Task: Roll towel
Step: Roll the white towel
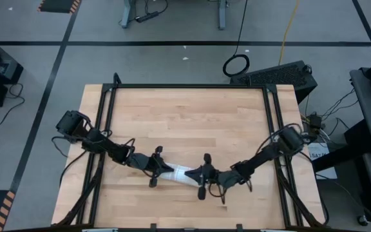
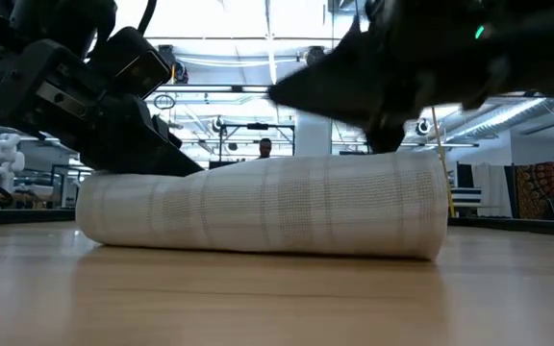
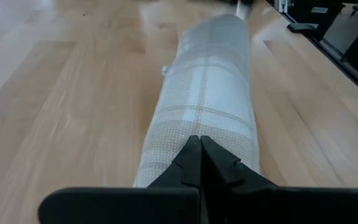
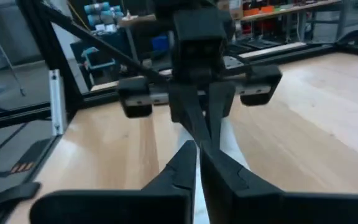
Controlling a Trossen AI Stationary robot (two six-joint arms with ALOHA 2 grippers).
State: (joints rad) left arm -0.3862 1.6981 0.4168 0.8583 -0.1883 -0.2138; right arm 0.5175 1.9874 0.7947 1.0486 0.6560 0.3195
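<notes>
Towel [image 2: 267,207] lies fully rolled on bench [image 1: 185,116]; left gripper [image 1: 166,169] and right gripper [image 1: 195,174], fingers closed and holding nothing, sit at its opposite ends.

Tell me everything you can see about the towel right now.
The towel is thin white cloth with a faint grey check, rolled into a long tube lying flat on the wooden table, near its front edge. The shut left gripper meets one end, and the shut right gripper is at the other. The roll looks even and fairly tight.
</notes>
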